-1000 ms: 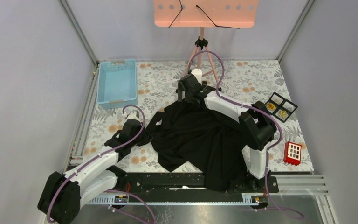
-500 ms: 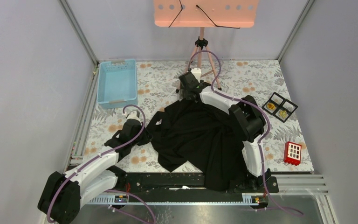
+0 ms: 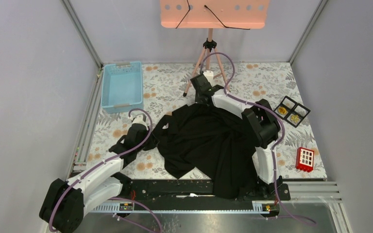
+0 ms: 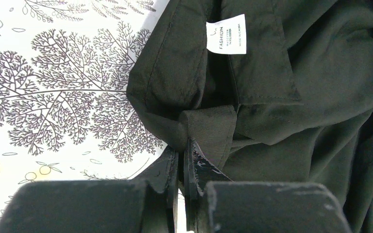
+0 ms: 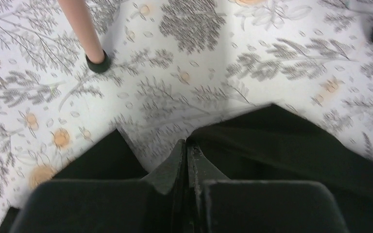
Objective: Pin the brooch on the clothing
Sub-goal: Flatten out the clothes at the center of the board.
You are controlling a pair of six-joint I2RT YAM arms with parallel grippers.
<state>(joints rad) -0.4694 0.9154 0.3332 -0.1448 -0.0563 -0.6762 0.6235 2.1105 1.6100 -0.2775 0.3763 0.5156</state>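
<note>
The clothing (image 3: 209, 141) is a black shirt lying crumpled in the middle of the table. My left gripper (image 3: 151, 140) is at its left side. In the left wrist view it (image 4: 183, 145) is shut on a fold of the collar, below the white label (image 4: 226, 34). My right gripper (image 3: 201, 100) reaches to the shirt's far edge. In the right wrist view its jaws (image 5: 188, 143) are pressed together, with the edge of the clothing (image 5: 281, 145) running into the tips. I cannot pick out the brooch for certain. Small gold pieces lie in a black compartment tray (image 3: 291, 111) at the right.
A light blue basket (image 3: 122, 86) stands at the back left. A tripod (image 3: 209, 53) carrying an orange panel stands just beyond the right gripper, one foot (image 5: 98, 63) close to it. A red block (image 3: 305, 159) lies at the near right.
My right gripper has gone from wide open to shut at the shirt's far edge, and its wrist has shifted slightly right and farther back. The left arm has not moved.
</note>
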